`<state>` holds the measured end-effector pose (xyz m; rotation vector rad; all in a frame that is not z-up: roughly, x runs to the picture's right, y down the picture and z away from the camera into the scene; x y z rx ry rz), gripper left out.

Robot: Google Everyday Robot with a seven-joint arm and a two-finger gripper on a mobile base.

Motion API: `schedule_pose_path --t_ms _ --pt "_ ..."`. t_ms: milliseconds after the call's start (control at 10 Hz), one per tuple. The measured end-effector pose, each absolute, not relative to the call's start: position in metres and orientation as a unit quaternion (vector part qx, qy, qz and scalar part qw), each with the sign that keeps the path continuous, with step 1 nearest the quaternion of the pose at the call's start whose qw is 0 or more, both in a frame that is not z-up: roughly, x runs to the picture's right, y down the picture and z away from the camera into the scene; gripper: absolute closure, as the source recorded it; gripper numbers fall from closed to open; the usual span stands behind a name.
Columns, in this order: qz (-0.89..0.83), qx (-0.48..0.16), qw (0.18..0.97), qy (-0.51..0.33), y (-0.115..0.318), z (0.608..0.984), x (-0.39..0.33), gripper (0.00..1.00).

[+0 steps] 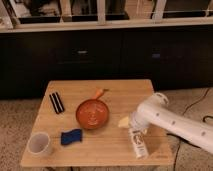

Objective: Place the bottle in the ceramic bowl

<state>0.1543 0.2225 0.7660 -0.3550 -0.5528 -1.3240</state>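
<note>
The bottle (139, 145) (white, dark-and-tan label) lies on its side, with the gripper (133, 128) at its far end. The orange-red bowl (92, 113) sits upright to its left, apart, handle pointing away.
</note>
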Motion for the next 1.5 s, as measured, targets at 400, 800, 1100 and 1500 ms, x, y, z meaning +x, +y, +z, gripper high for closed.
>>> schedule_pose_path --t_ms 400,800,1100,1500 --pt "-0.65 -0.174 0.696 -0.25 0.242 0.778 0.172 0.2" --pt "-0.688 -0.182 0.657 -0.249 0.268 0.784 0.17 0.2" --pt "-0.697 -0.19 0.647 -0.246 0.274 0.788 0.167 0.38" --pt "-0.693 -0.211 0.649 -0.233 0.277 0.793 0.162 0.66"
